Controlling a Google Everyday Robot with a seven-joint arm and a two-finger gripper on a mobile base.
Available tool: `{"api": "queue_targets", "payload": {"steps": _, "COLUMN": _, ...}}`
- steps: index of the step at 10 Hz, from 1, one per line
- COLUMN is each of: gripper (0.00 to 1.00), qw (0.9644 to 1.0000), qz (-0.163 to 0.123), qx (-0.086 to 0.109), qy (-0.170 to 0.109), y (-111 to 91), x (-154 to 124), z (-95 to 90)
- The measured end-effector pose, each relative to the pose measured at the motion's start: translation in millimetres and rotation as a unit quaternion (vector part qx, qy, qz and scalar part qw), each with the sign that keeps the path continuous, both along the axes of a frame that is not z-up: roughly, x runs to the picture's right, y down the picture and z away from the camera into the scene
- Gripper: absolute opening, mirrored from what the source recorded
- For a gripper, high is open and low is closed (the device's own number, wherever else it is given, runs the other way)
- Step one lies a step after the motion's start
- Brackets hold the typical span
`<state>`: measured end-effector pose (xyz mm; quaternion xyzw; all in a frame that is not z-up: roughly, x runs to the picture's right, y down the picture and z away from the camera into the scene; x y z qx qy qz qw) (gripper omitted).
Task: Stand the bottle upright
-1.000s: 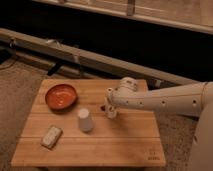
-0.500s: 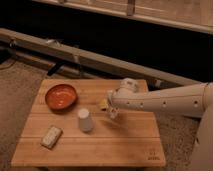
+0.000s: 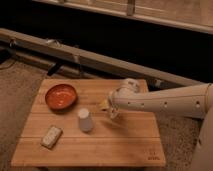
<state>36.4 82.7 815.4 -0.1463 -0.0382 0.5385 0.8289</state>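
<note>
The bottle (image 3: pixel 51 136) lies on its side near the front left corner of the wooden table (image 3: pixel 125 145); it is pale with dark print on its label. My gripper (image 3: pixel 112 107) hangs just above the middle of the table, to the right of the white cup (image 3: pixel 85 120) and far from the bottle. A small yellowish thing (image 3: pixel 103 104) shows right at the gripper's left side; I cannot tell whether it is held.
A red bowl (image 3: pixel 61 96) sits at the back left of the table. The white cup stands upside down between the bowl and the gripper. My arm (image 3: pixel 165 102) reaches in from the right over the table's right half. A dark rail runs behind the table.
The gripper has shifted slightly near the table's middle, and the yellowish thing now shows at its left side. The bottle, cup and bowl have not moved.
</note>
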Motion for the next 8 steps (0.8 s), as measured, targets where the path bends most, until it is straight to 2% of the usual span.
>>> {"api": "queue_targets", "payload": {"steps": 5, "gripper": 0.8, "qw": 1.0, "qz": -0.006, "qx": -0.005, "qy": 0.0, "y": -1, "x": 1, "z": -0.5}}
{"api": "queue_targets", "payload": {"steps": 8, "gripper": 0.8, "qw": 0.998, "qz": -0.059, "qx": -0.025, "qy": -0.002, "y": -12, "x": 5, "z": -11.2}}
